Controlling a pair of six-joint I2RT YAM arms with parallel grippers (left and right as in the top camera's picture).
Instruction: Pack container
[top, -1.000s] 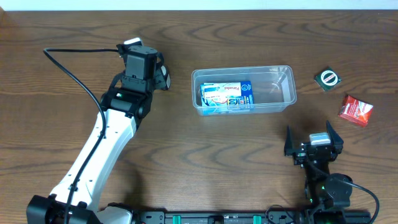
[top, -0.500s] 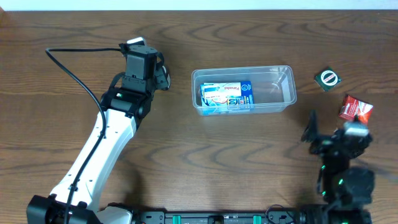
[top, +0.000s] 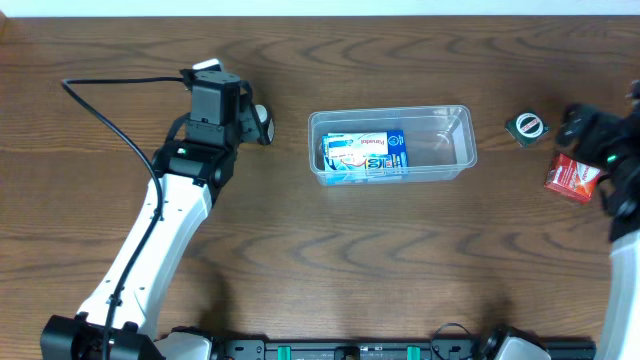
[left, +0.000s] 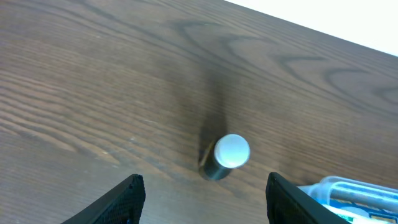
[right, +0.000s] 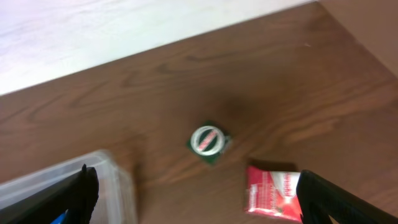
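Note:
The container (top: 391, 110) is a clear tub at the table's middle, with a blue-and-white package (top: 365, 153) lying in its left half. A small dark cylinder with a white top (top: 263, 122) stands left of the tub; in the left wrist view the cylinder (left: 231, 151) is just ahead of my open, empty left gripper (left: 202, 205). A green square item (top: 526, 126) and a red packet (top: 570, 178) lie right of the tub. My right gripper (right: 199, 202) is open and empty above the green item (right: 208, 141) and the red packet (right: 270, 190).
My left arm (top: 170, 220) runs diagonally across the table's left half, with a black cable (top: 110, 95) looping behind it. The table's far edge (right: 124, 37) is close behind the green item. The tub's end (right: 74, 180) shows at the right wrist view's lower left.
My right arm has swung from the table's front to the far right, over the red packet and green item. My left gripper has shifted slightly left, away from the tub.

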